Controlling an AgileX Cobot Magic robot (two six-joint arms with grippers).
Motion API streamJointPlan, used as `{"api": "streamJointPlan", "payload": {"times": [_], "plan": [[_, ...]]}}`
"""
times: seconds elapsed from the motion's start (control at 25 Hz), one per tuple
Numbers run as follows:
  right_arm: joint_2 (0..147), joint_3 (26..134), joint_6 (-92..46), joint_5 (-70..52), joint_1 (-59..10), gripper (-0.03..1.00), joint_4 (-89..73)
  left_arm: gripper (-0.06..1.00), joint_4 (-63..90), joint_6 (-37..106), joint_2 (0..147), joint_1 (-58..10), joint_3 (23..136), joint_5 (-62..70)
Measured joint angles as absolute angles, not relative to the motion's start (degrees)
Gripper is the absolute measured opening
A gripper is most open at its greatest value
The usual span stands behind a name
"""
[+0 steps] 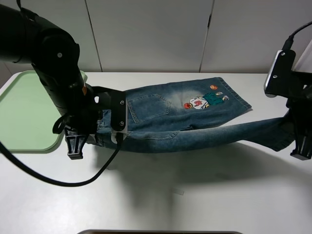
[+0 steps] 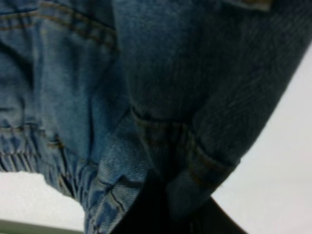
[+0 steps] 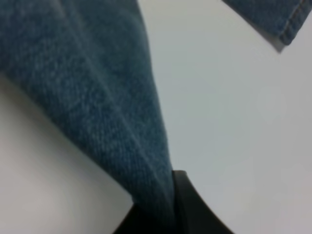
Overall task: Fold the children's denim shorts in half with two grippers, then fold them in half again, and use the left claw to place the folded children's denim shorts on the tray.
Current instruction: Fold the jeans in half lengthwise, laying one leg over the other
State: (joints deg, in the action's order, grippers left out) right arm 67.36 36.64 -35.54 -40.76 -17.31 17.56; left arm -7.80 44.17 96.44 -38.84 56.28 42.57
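Though faded, gathered-waist denim shorts (image 1: pixel 170 122)

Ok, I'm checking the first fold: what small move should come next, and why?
Probably carry the left pincer and right pincer together toward the far side, laying the raised near leg over the flat far leg. They are shut on the waist end and hem end of the children's denim shorts, and that edge hangs lifted, not yet folded.

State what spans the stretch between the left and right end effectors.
One long edge of the children's denim shorts, pulled taut between the left end effector and the right end effector; the exterior high view shows it.
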Motion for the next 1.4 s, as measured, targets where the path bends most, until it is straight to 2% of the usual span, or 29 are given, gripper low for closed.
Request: {"api": "streamJointPlan", "payload": {"times": [0.44,0.68,1.08,1.4], "plan": [[86.29,53.71,-36.08,-41.39,-17.31,-0.03,17.78,0.02,-14.01,30.33,96.44,-36.32,56.28,37.79],[93.33,61.89,-36.08,-43.23,-17.31,-0.03,19.89,0.02,-14.67,28.50,96.44,-33.70,56.28,34.90],[98.72,69.56,-35.92,-43.84,-14.84,-0.03,22.05,0.02,-15.31,28.50,96.44,-33.30,56.28,26.21],[101.24,70.86,-37.55,-42.44,-12.67,-0.03,20.57,0.02,-15.35,25.86,97.65,-31.73,56.23,18.97]]}}
